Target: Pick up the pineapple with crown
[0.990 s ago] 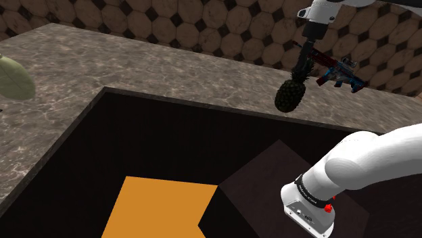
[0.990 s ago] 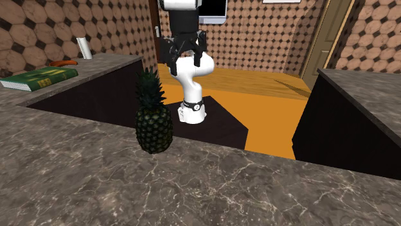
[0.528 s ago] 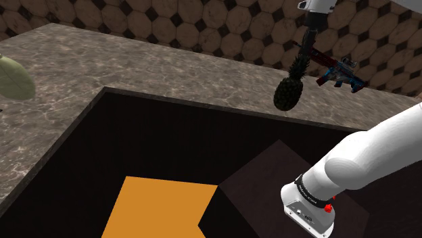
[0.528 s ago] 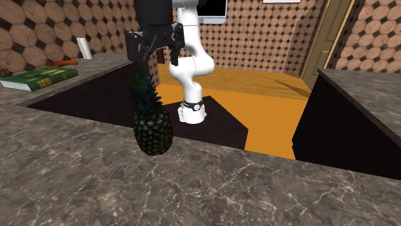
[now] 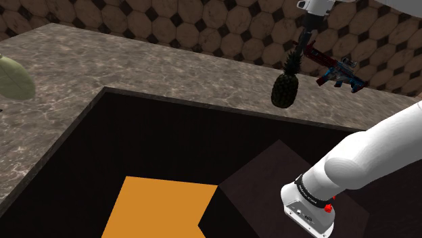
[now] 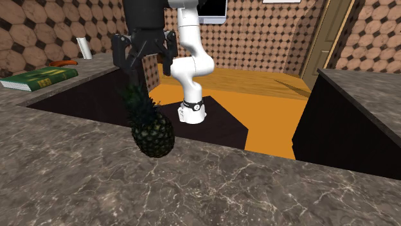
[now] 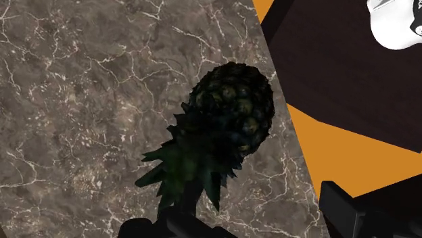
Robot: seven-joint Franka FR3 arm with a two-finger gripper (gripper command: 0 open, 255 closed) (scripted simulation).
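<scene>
The pineapple (image 6: 153,131) is dark with a green crown and leans over on the marble counter (image 6: 212,186), close to the counter's edge. It appears again as the pineapple (image 5: 285,89) and, from above, the pineapple (image 7: 233,111). My gripper (image 6: 144,67) hangs just above the crown, open. In the wrist view the gripper (image 7: 264,213) has its fingers apart, and the crown's leaves reach one finger (image 7: 186,223) while the other finger (image 7: 345,206) stands clear of it. In the shoulder view the gripper (image 5: 302,47) comes down onto the crown tip.
A red and blue toy gun (image 5: 340,71) lies on the counter just behind the pineapple. A green book (image 6: 38,77) and a white cylinder (image 6: 84,48) sit on the far counter. The counter drops to a dark well with an orange floor (image 6: 257,109). A pale object (image 5: 13,78) lies far left.
The gripper has moved toward the second exterior view's left and come nearer that camera. The pineapple has tipped from upright to leaning, its crown following the gripper.
</scene>
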